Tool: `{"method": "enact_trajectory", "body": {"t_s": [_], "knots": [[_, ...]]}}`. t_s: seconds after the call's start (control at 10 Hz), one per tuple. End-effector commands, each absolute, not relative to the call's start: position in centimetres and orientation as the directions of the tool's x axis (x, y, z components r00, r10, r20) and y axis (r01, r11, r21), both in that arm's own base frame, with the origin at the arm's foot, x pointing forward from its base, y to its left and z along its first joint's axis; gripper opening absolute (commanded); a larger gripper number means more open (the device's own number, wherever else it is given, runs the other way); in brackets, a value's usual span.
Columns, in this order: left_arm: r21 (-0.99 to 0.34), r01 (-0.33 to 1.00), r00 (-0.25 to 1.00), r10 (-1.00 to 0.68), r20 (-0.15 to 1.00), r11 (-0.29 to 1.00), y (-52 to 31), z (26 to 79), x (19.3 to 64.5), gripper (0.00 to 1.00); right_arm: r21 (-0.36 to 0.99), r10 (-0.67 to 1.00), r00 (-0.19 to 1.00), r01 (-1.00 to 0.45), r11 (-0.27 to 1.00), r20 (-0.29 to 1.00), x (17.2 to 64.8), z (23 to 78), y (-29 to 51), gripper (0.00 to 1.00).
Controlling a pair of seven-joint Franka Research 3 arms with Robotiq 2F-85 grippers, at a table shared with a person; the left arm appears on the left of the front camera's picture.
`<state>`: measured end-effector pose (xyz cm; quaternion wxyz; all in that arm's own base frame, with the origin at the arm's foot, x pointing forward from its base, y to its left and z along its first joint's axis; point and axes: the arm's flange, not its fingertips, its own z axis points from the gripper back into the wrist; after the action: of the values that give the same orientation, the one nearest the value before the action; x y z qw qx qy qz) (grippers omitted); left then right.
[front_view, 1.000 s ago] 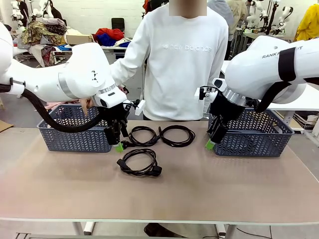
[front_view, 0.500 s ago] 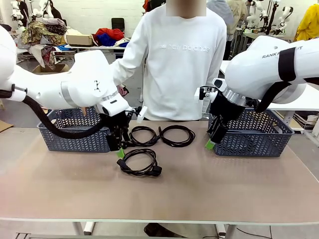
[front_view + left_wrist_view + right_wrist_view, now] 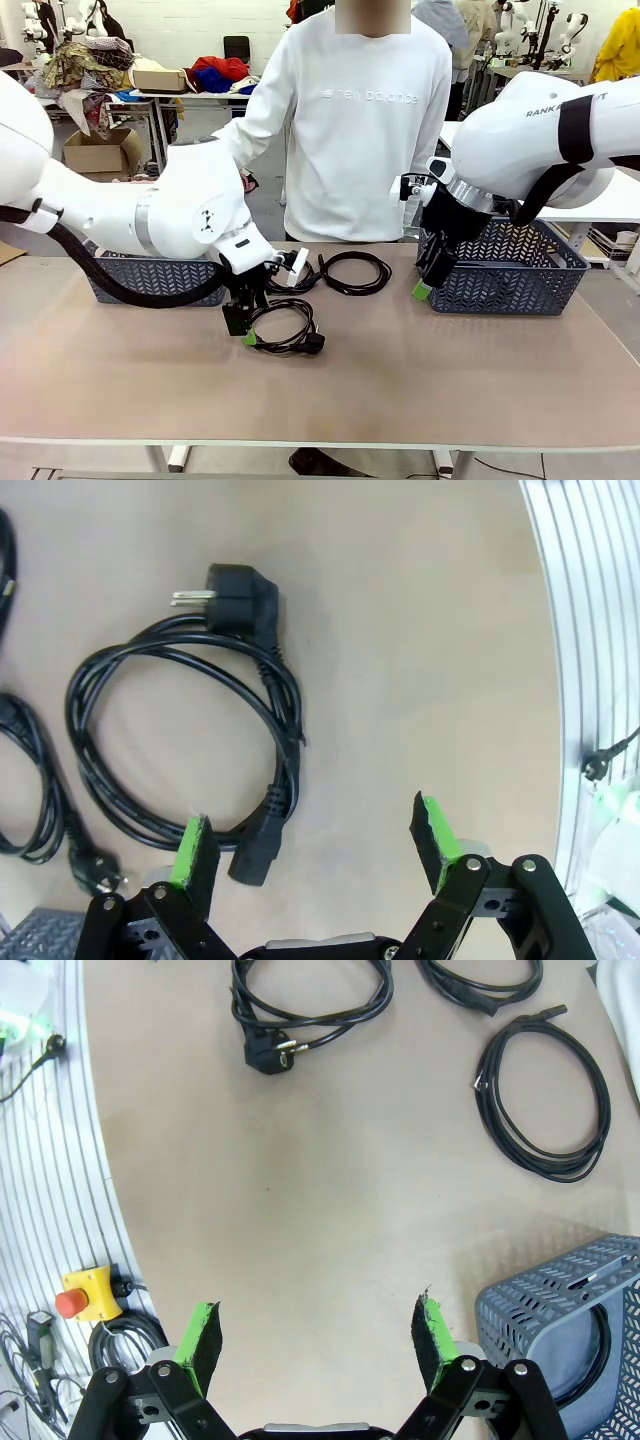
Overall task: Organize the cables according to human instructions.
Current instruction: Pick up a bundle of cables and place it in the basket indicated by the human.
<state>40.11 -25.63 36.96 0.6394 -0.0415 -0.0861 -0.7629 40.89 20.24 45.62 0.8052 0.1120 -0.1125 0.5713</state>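
A coiled black cable [image 3: 312, 343] lies near the table's middle, and my left gripper [image 3: 243, 327] hangs open just over its left side. In the left wrist view that cable [image 3: 245, 595] spreads ahead of my left gripper [image 3: 315, 845], with its socket end [image 3: 255, 862] beside the left fingertip. A second cable [image 3: 352, 291] lies farther back, and a third [image 3: 300, 281] is partly hidden behind the left wrist. My right gripper [image 3: 425, 285] stands open in front of the right basket [image 3: 520, 285]. The right wrist view has my right gripper [image 3: 315, 1345] above bare table, cables [image 3: 548, 1170] beyond.
A grey basket [image 3: 150, 282] stands at the back left, behind my left arm. The right basket [image 3: 545, 1325] holds a black cable loop [image 3: 603, 1355]. A person [image 3: 365, 120] stands at the far edge. A red stop button [image 3: 72, 1300] sits beyond the table's edge.
My left arm has swung nearer and to the right, from beside the far cable down to the near one. The right arm has stayed still. Both grippers remain open.
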Motion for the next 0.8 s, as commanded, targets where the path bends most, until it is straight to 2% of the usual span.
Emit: {"method": "enact_trajectory", "body": {"t_s": [0.0,0.7], "knots": [[0.108,0.982,-0.172,-0.976,0.135,-0.158,-26.2,35.4,39.9,1.00,0.045,0.894,0.322,-0.945,0.324,0.311,41.1,45.9,20.4,1.00],[0.069,0.980,-0.195,-0.973,0.122,-0.188,-27.4,32.2,41.5,1.00,0.045,0.894,0.322,-0.945,0.324,0.311,41.1,45.9,20.4,1.00]]}}
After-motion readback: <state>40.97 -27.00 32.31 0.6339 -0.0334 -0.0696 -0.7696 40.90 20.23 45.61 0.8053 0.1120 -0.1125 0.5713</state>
